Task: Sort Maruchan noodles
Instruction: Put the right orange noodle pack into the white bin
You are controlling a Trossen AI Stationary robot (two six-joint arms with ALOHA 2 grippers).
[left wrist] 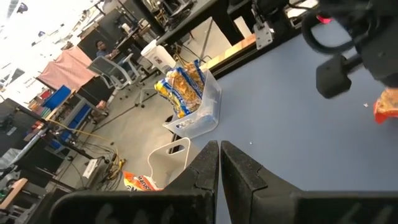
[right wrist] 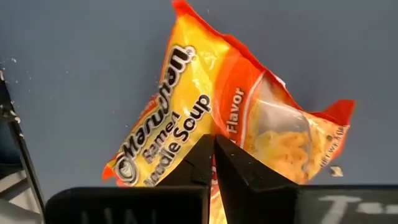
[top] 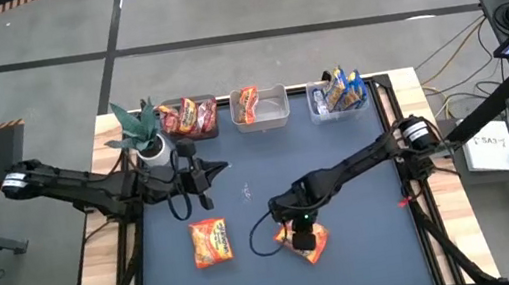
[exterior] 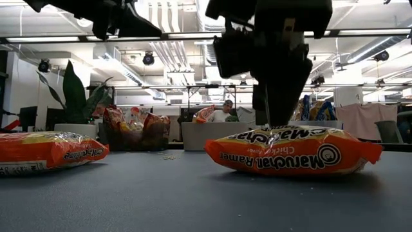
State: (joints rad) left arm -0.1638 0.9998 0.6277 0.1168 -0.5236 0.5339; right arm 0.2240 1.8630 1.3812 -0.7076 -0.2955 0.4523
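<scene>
An orange Maruchan noodle packet [top: 316, 243] lies flat on the dark table near the front, right of centre. My right gripper [top: 301, 240] stands over it, pointing down and shut on its top face. A second orange packet [top: 211, 242] lies flat to its left, untouched. My left gripper [top: 213, 171] hovers shut and empty above the table's left part. Dark red packets [top: 188, 118], an orange one [top: 248, 104] and blue-and-yellow ones [top: 342, 90] sit in three bins at the far edge. My right gripper comes from above, slanting down, and its shut fingertips [right wrist: 205, 149] meet the packet's printed top face [right wrist: 186, 124] near the middle. The wrapper looks nipped between the tips [exterior: 270, 132]; the fingers hide how much film is caught. The packet still lies flat on the table.
Three bins [top: 286, 105] line the far edge, with a potted plant [top: 139, 129] at the far left corner. Bare tabletop [top: 251, 188] lies between the two arms. A person sits in the room beyond the table in the low view.
</scene>
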